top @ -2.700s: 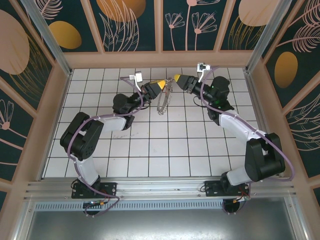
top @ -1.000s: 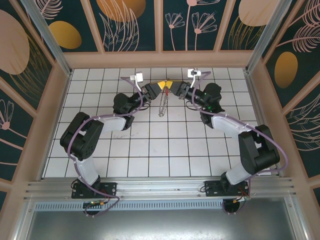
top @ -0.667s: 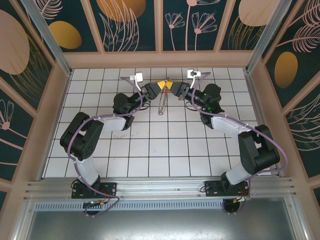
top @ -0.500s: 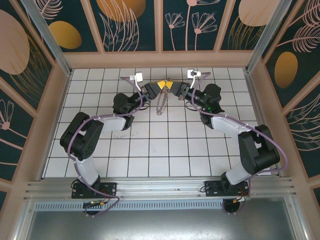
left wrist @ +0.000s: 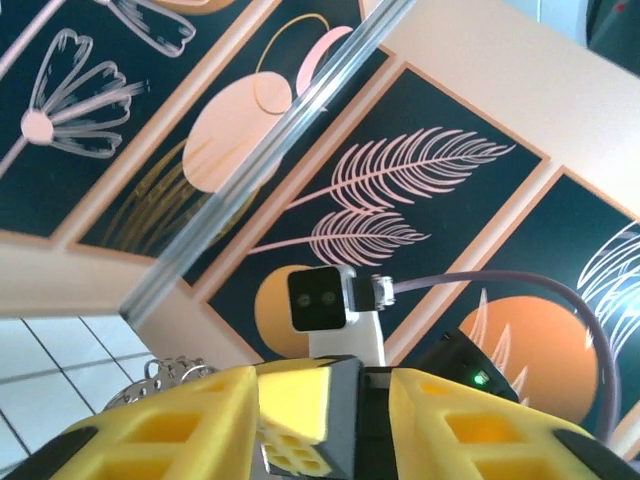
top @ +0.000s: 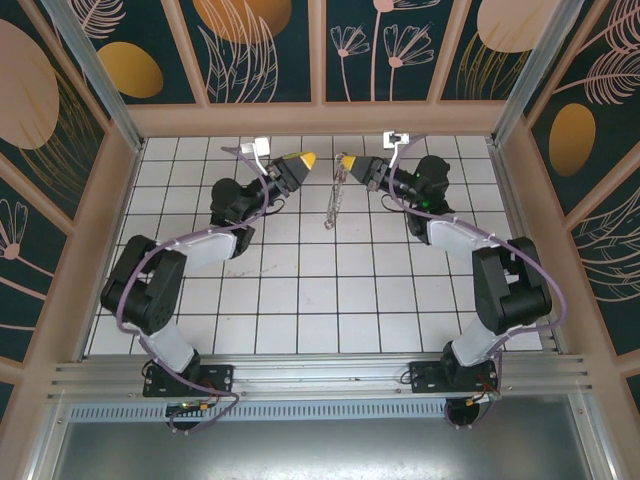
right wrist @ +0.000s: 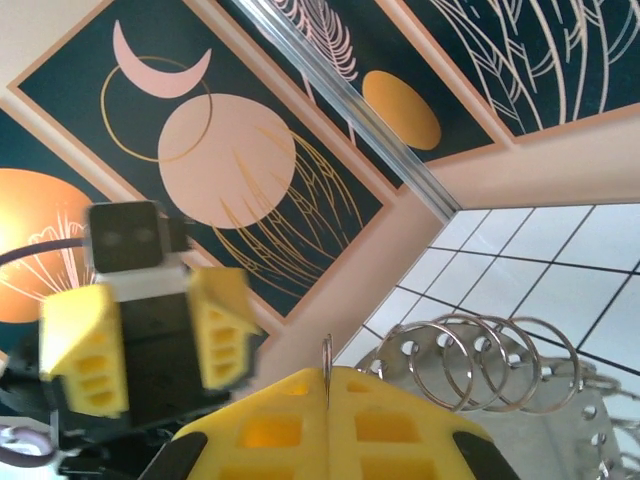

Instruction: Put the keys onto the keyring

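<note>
One keyring [top: 333,200] hanging pinched in right tool [top: 351,163], left tool [top: 305,160] wide, apart

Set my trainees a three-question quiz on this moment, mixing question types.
1. True or false: the left hand is open and holds nothing.
2. Which holds the large thin silvery loop keyring? A) left hand B) right hand C) neither
3. Fill in: the table is covered in white square ____.
Key: 1 true; 2 B; 3 tiles.
</note>
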`<state>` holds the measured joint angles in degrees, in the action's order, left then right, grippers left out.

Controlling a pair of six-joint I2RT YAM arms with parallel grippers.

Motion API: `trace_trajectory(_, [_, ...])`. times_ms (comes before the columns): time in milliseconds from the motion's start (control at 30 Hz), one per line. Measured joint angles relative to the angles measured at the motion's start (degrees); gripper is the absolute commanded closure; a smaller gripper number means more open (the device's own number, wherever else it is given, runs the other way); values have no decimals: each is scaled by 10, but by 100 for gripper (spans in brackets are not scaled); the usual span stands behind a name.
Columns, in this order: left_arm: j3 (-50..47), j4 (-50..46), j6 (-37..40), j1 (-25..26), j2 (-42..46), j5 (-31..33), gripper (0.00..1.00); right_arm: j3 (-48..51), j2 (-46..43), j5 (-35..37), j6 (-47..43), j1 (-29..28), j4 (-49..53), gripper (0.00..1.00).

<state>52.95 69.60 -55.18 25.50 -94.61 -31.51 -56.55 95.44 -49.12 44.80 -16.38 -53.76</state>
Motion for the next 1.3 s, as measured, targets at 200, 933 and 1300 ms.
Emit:
trace_trajectory(200, [64,-153,102,0,31,-11,53,-78,61,-61,-13,22,22,100])
trace_trajectory(933, [245,-327,103,-55,-115,-232,63,-197,118,-183,-75,20,138,100])
trace_trajectory(1300, [246,-297,66,-55,-137,-251,66,-197,129,-183,-75,4,138,100])
